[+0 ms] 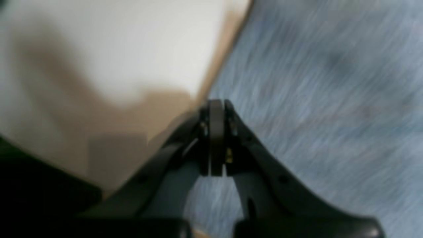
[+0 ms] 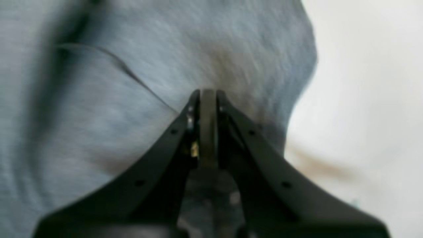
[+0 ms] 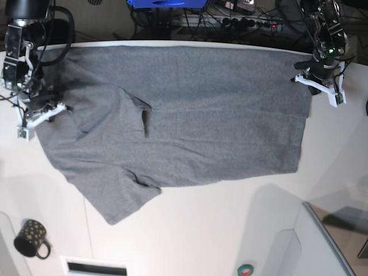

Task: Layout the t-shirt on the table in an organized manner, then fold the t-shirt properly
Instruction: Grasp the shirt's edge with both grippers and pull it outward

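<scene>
The t-shirt lies spread across the table, stretched between the two claws. The left gripper sits at the cloth's hem edge with its jaws pressed together, fabric to one side of it and bare tabletop to the other; whether it pinches cloth I cannot tell. The right gripper is likewise closed, over the shoulder end. Well away from both, near the table's front, stand a dark patterned mug and a raised white panel.
</scene>
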Controlling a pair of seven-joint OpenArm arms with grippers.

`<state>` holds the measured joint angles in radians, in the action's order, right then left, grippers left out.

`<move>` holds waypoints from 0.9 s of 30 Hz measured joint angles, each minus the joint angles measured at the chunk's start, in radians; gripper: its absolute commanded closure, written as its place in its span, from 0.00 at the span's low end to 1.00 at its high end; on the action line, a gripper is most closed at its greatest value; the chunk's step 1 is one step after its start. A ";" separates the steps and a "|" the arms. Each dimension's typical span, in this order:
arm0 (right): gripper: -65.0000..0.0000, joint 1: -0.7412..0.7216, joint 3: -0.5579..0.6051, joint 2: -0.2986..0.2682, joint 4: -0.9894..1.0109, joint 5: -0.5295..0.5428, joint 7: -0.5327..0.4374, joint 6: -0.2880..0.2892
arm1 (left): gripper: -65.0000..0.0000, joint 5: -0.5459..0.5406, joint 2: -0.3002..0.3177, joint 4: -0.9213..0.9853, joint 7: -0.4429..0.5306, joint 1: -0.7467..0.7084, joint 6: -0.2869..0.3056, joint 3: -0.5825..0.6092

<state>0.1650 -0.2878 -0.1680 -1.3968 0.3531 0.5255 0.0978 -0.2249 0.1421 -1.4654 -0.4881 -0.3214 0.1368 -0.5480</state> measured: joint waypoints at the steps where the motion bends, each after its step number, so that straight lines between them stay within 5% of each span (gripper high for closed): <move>1: 0.99 -0.008 0.000 -0.003 -0.011 0.001 -0.002 0.000 | 1.00 0.000 0.000 -0.021 -0.006 0.001 0.000 0.000; 11: 1.00 -0.153 0.003 -0.051 0.267 -0.008 -0.019 0.000 | 1.00 0.008 -0.021 0.103 -0.045 0.046 0.005 0.006; 27: 1.00 -0.004 0.000 -0.014 0.123 0.004 -0.024 0.000 | 1.00 0.011 0.032 0.130 -0.051 0.045 0.001 -0.002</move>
<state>0.1608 -0.2882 -0.1818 -1.2739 0.3573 0.5014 0.0982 -0.2138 0.1741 -1.3350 -0.5392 -0.2768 0.1375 -0.5499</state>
